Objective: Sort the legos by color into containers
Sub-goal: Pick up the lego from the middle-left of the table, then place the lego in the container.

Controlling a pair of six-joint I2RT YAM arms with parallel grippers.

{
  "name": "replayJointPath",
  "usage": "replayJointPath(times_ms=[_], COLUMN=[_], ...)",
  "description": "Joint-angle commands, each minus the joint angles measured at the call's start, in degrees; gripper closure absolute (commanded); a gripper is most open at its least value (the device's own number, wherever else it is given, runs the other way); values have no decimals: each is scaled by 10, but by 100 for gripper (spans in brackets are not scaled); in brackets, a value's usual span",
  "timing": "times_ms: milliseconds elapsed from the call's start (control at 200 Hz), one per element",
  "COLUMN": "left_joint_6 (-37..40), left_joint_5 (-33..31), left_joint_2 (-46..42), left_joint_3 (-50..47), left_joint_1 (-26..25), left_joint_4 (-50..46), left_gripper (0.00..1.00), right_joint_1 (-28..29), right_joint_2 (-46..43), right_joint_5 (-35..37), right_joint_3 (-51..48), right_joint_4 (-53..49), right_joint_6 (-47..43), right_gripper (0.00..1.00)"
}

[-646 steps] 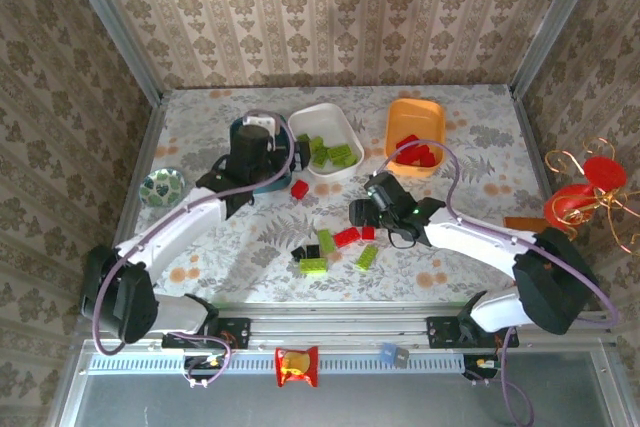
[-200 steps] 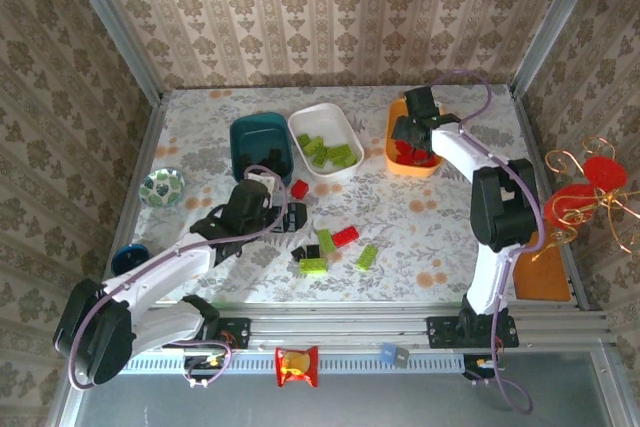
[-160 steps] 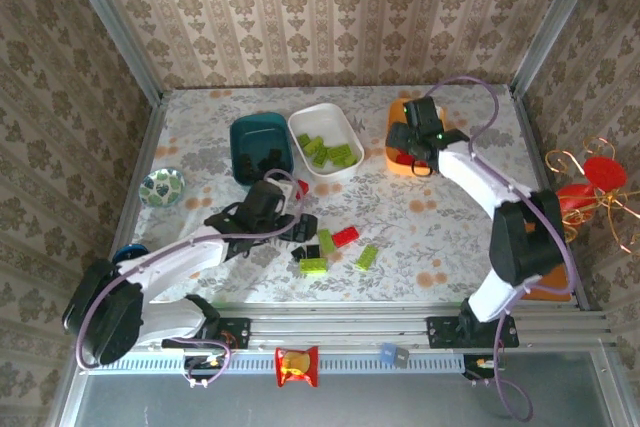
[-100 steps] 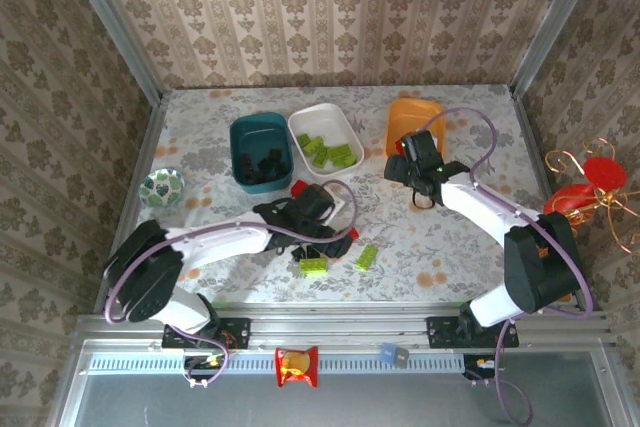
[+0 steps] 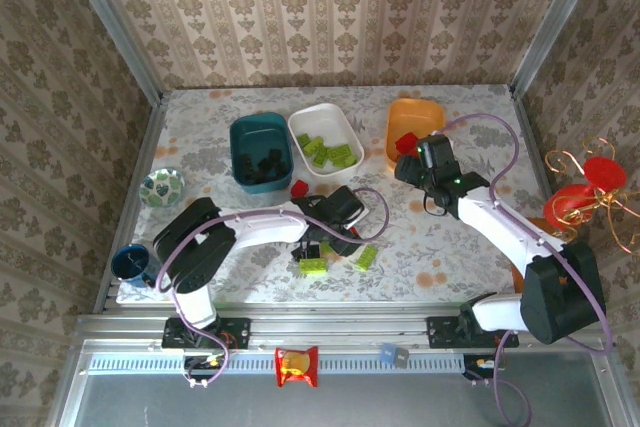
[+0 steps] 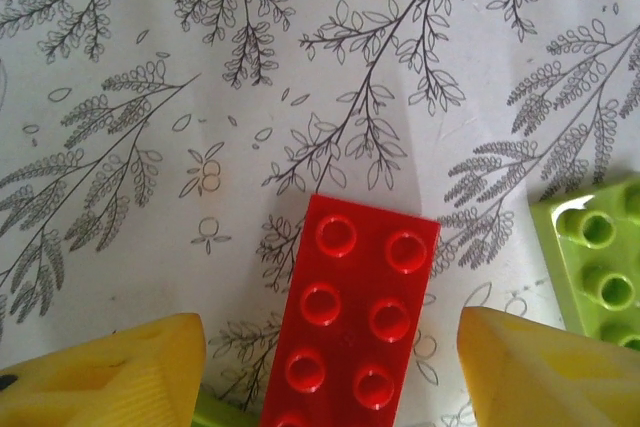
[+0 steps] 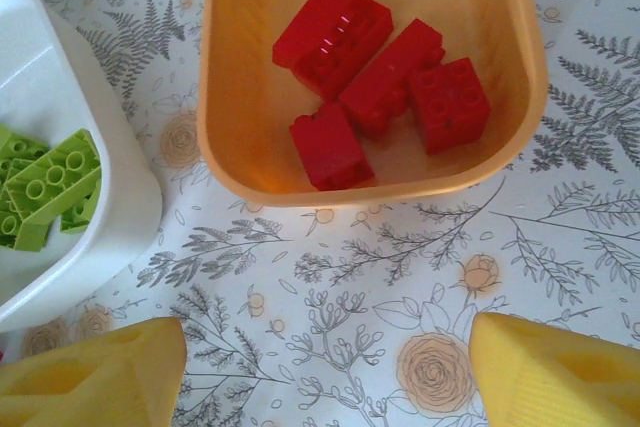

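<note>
Legos (image 5: 313,266) lie partly loose on the counter (image 5: 430,252). Four red bricks (image 7: 380,92) sit in the orange tub (image 7: 235,137), lime bricks (image 7: 45,187) in the white tub (image 7: 95,237), and black bricks (image 5: 265,167) in the teal tub (image 5: 243,139). My left jaws stand partly open astride a loose red brick (image 6: 355,332) lying studs up. Both yellow fingertips (image 6: 110,377) are clear of it, so nothing is grasped. A lime brick (image 6: 600,267) lies just beside. My right jaws are spread wide and empty over bare counter near the orange tub.

A lab-style test booth: wallpapered panels (image 5: 330,17), aluminium framing (image 5: 112,22), floral-clothed table (image 5: 470,127).
</note>
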Motion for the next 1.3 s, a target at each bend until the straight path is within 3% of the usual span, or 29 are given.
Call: replayJointPath(times_ms=[0, 385, 570, 755, 930, 1295], left_joint_6=[12, -6, -43, -81, -89, -125], left_joint_5=[-4, 11, 53, 99, 131, 193], left_joint_2=[12, 11, -22, 5, 88, 301], left_joint_3=[10, -1, 19, 95, 213, 466], left_joint_1=[-3, -1, 45, 92, 107, 130], left_joint_4=[-20, 21, 91, 187, 235, 229], left_gripper=[35, 64, 74, 75, 75, 72], right_joint_1=[-5, -15, -15, -15, -15, -15], right_joint_2=[-17, -63, -131, -176, -213, -245], right_joint_5=[15, 25, 38, 47, 54, 53], right_joint_3=[-13, -27, -57, -69, -76, -76], right_joint_4=[-2, -11, -2, -3, -7, -19], right_joint_6=[1, 23, 48, 61, 67, 66], right_gripper=[24, 24, 24, 23, 24, 24])
